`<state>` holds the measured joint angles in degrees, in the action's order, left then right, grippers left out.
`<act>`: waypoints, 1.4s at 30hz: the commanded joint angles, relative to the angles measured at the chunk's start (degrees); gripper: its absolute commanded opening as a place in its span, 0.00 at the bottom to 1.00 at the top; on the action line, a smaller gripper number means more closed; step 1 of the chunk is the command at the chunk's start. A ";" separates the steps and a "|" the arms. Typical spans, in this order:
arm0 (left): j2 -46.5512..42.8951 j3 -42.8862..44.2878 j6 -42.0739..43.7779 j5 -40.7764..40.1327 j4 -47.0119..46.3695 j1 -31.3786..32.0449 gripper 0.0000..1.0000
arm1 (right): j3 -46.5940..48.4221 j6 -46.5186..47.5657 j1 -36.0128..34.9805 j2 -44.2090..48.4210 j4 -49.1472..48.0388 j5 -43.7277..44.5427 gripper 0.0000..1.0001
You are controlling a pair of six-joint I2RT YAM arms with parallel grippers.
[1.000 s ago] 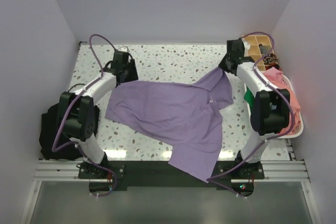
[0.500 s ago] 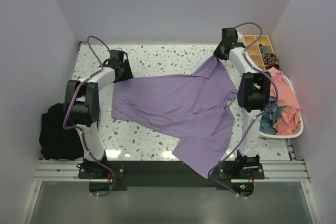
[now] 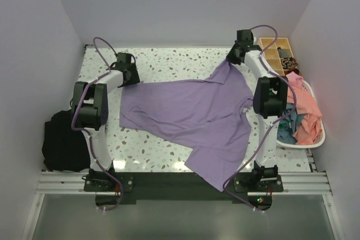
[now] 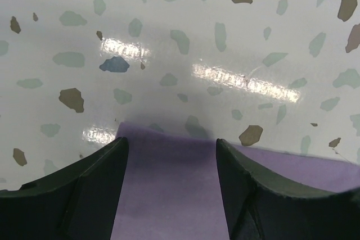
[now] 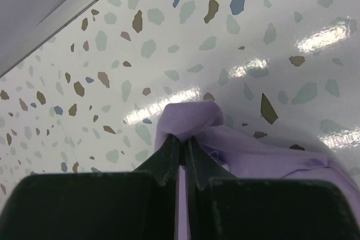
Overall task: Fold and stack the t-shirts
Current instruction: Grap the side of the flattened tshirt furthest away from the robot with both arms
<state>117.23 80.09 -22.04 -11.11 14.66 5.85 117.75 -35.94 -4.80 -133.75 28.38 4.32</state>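
The lavender t-shirt lies spread across the middle of the speckled table, its lower part hanging over the near edge. My right gripper is at the back right, shut on a bunched corner of the shirt; the cloth puffs out just past the pinched fingertips. My left gripper is at the shirt's back left corner. Its jaws stand wide apart, and the shirt's edge lies flat on the table between them, not pinched.
A white basket at the right edge holds a salmon-pink shirt and a teal one. A wooden compartment box stands at the back right corner. A black fabric bundle lies at the left. Walls close in three sides.
The right arm has stretched toward the back, pulling the lavender shirt along. The left gripper's jaws have spread wider over the shirt's corner. The right gripper has kept its hold.
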 commanded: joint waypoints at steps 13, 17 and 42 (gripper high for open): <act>4.93 2.78 1.21 -0.67 -1.64 -2.15 0.65 | 2.57 1.75 0.23 -0.28 0.62 -3.00 0.00; 6.96 4.72 2.00 2.49 -1.12 -2.42 0.21 | 2.48 2.02 0.23 -0.28 0.97 -2.65 0.00; 0.36 1.20 2.09 3.81 5.47 -2.68 0.61 | 1.51 2.55 0.23 0.60 2.82 -3.44 0.00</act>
<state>119.07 82.61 -19.90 -10.15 18.94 3.64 117.75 -34.20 -4.80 -133.78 30.06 1.83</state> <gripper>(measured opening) 0.621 0.027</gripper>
